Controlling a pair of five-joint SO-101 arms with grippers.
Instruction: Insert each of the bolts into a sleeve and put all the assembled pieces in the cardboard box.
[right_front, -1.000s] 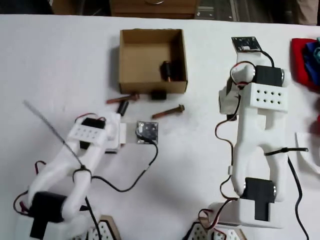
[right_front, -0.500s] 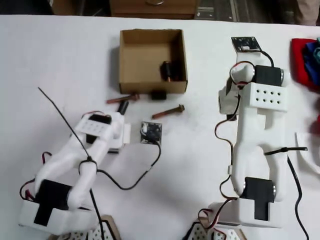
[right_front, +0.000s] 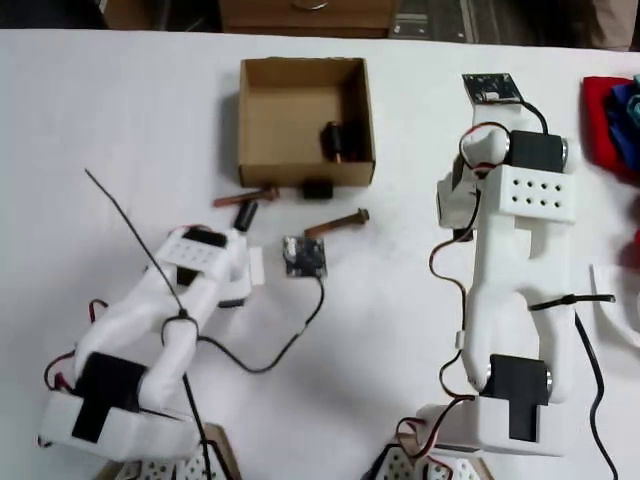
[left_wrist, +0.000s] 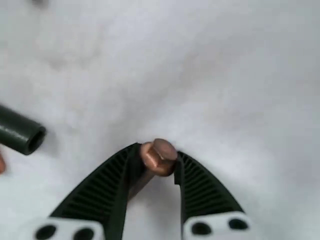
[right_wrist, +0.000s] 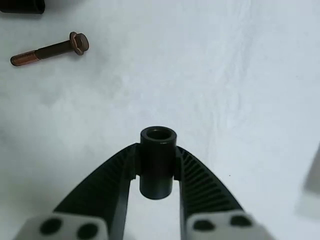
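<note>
From above, we see the left arm (right_front: 185, 275) and the right arm (right_front: 520, 230) well apart, the brown cardboard box (right_front: 300, 66) beyond them. At the left wrist, the left gripper (left_wrist: 155, 162) pinches a copper-coloured hexagon-head bolt (left_wrist: 159, 155) — head outward, shank back between the jaws. At the right wrist, the right gripper (right_wrist: 157, 159) clamps a black cylindrical sleeve (right_wrist: 157, 167) — its open bore faces outward, so we judge the shank must line up with it.

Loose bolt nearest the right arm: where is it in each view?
High: loose bolt in front of the cardboard box's right corner.
Right wrist: loose bolt lying beyond the right claw.
Left wrist: a second bolt, gripped in the left claw.
Landmark: black sleeve by its threaded end.
</note>
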